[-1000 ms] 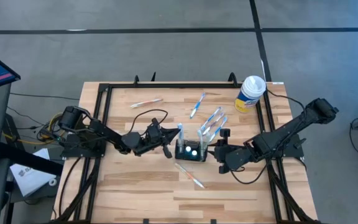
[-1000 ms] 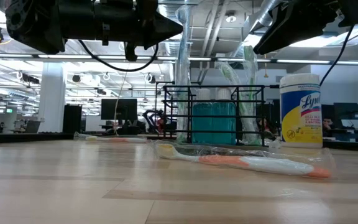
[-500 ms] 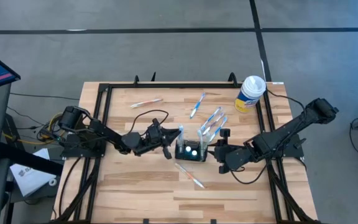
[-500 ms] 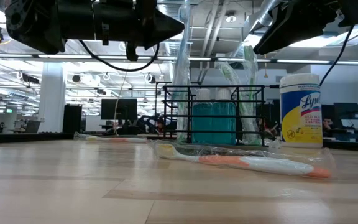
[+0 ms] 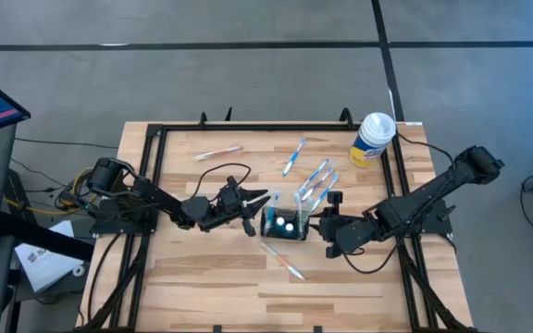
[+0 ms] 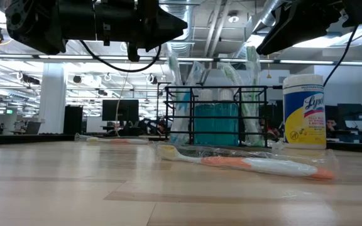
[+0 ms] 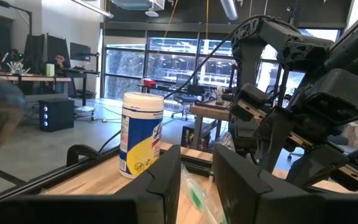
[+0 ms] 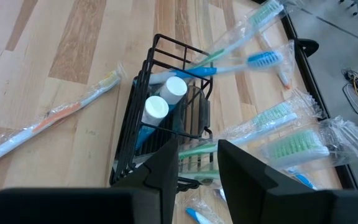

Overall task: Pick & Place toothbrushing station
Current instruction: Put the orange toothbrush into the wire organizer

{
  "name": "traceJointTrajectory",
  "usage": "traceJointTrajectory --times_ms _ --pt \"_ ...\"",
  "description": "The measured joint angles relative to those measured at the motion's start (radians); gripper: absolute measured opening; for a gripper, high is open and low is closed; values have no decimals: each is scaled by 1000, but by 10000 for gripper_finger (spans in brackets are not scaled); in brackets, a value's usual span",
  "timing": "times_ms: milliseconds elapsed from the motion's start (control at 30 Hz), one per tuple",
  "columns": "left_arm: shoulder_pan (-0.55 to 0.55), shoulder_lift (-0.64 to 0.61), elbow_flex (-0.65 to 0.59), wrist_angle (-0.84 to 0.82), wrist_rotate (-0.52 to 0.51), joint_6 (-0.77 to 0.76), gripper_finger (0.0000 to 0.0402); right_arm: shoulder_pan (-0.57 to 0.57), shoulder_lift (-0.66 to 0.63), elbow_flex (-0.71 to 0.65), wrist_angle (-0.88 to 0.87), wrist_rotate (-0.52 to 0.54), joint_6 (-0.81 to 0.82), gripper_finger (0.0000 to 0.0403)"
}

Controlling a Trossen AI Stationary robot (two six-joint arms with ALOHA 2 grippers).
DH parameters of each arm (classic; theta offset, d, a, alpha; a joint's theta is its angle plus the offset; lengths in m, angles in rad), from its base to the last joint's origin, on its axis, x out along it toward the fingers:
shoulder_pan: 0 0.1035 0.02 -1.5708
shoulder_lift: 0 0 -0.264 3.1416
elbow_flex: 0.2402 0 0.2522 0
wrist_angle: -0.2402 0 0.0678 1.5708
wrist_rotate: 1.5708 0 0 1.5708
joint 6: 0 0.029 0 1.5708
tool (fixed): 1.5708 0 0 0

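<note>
You are looking at the station (image 5: pixel 285 223) standing upright at mid-counter (image 5: pixel 211 277), a black wire holder carrying two white-capped tubes (image 8: pixel 161 99) and several wrapped brushes (image 5: pixel 317 180) leaning out of its far side. Your left gripper (image 5: pixel 255 205) is hovering just beside the station's left side, above counter height; its fingers (image 7: pixel 166 177) are standing slightly parted with nothing between them. Your right gripper (image 5: pixel 328 211) is hovering just beside the station's right side, its fingers (image 8: pixel 241 165) also parted and released, with the station showing beyond them. One wrapped orange brush (image 6: pixel 256 164) is lying flat on the counter near the station's front. A canister (image 5: pixel 374 138) is standing well apart, beyond the station to its right.
</note>
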Motion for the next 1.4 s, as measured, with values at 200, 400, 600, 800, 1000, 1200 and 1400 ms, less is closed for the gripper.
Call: traceJointTrajectory --times_ms 200,400,600,800,1000,1200,1400 --pt "0 0 0 0 0 1 90 0 0 0 0 0 0 103" --pt "0 -1 0 0 0 2 90 0 0 0 -1 0 0 103" --pt "0 -18 -1 -15 -10 12 90 0 0 0 -3 -1 0 103" --pt "0 -67 -1 -87 -72 55 90 0 0 0 -4 -1 0 103" --pt "1 -223 -1 -347 -191 5 90 0 0 0 -7 -1 0 103" --pt "39 -406 0 -679 -249 -85 90 0 0 0 -6 -1 0 103" --pt "136 -569 0 -1007 -221 -226 90 0 0 0 -6 0 0 103"
